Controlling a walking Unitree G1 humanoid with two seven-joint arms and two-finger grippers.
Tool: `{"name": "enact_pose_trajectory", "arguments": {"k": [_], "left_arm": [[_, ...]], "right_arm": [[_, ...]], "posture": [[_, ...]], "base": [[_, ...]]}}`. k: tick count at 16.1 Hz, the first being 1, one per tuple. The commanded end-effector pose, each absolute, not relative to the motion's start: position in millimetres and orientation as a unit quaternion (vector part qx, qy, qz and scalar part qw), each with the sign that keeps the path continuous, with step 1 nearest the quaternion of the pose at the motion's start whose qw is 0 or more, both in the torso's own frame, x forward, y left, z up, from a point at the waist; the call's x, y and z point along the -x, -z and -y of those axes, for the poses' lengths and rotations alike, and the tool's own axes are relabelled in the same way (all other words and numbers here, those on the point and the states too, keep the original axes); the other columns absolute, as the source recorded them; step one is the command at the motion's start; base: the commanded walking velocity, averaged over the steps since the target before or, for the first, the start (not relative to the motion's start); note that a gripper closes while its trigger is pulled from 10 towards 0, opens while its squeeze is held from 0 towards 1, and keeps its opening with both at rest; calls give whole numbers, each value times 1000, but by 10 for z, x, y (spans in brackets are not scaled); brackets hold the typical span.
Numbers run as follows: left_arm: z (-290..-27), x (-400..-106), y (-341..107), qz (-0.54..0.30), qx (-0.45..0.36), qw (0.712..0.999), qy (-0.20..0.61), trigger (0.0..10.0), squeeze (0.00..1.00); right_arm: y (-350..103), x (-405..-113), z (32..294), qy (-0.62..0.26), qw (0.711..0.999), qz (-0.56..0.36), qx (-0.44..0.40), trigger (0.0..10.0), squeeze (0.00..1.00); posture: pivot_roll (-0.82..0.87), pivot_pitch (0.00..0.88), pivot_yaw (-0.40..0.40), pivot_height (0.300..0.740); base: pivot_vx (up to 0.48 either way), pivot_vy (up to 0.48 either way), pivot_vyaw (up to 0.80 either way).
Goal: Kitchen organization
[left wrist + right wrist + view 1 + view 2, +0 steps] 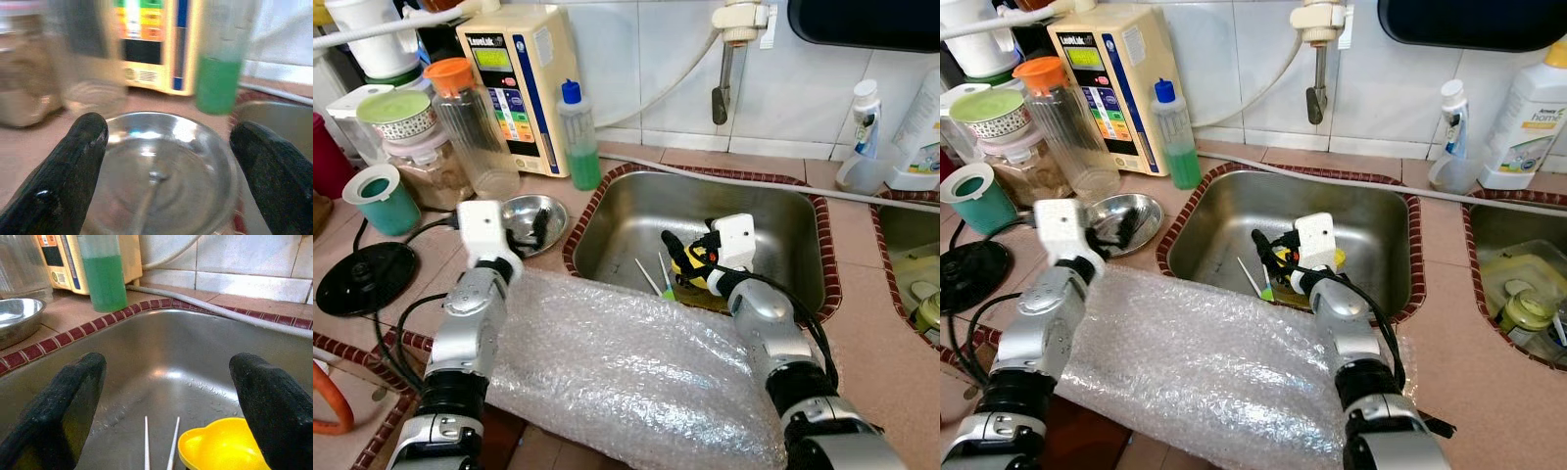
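A tiled kitchen worktop is being tidied by a two-armed robot, with a sheet of bubble wrap draped over the near edge between its arms. The left pincer is being held wide open and empty just short of a small steel bowl, which is standing on the worktop beside the sink; its fingers are seen flanking the bowl's rim without touching it. The right pincer is being held equally wide and empty over the sink basin, above a yellow scoop-shaped utensil and a pair of pale chopsticks lying on the steel floor. Behind the bowl, a clear pitcher with an orange lid, a bottle of green liquid and a cream water-filter unit are ranged against the wall tiles, with jars and a teal cup further to the left.

The step in hand is judged to be an approach: the bowl is being lined up for a grasp, while the sink items are being addressed by the other arm. For the next move, the left fingers would need to be lowered around the bowl's rim and closed firmly, as thin polished steel is likely to slip. The chopsticks, lying flat, may prove awkward to pinch.
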State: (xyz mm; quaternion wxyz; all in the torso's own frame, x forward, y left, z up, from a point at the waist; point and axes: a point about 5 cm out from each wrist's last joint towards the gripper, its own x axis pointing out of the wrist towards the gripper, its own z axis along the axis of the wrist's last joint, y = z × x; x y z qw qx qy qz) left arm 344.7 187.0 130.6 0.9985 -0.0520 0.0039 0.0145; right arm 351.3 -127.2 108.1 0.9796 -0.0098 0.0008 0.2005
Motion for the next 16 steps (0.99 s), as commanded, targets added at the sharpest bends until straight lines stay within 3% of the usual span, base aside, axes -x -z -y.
{"name": "enact_pose_trajectory", "arguments": {"k": [1, 3, 4, 5, 11, 15, 16], "left_arm": [[-1952, -3414, -1299, 1, 52, 998, -47, 10000, 1000], [-1944, -3364, -1245, 1, 45, 997, -55, 10000, 1000], [-1898, -3332, -1214, 5, 28, 999, -38, 10000, 86], [-1883, -3313, -1202, 9, 16, 999, -34, 10000, 0], [-1769, -3135, -984, -8, 32, 999, -22, 10000, 0], [-1805, -3110, -911, -24, 38, 998, -42, 10000, 0], [-1807, -3118, -918, -22, 35, 998, -44, 10000, 0]], "right_arm": [[-1093, -3495, 1213, -219, 976, 0, 18, 10000, 1000], [-1068, -3457, 1194, -227, 974, -5, 20, 10000, 1000], [-1064, -3436, 1190, -229, 973, -5, 23, 10000, 1000], [-1064, -3424, 1189, -230, 973, -6, 24, 10000, 1000], [-1093, -3413, 1199, -232, 972, -8, 31, 10000, 1000], [-1141, -3332, 1086, -295, 955, 2, 32, 10000, 1000], [-1134, -3320, 1074, -304, 952, 0, 38, 10000, 937]], "posture": [[102, 0, 123, 740], [103, 0, 120, 740], [103, 0, 119, 740], [103, 0, 119, 740], [103, 0, 114, 740], [102, 0, 111, 740], [96, 0, 113, 740]], "base": [[0, 0, 0], [0, 0, 0], [0, 0, 0], [0, 0, 0], [0, 0, 0], [0, 0, 0], [0, 0, 0]]}}
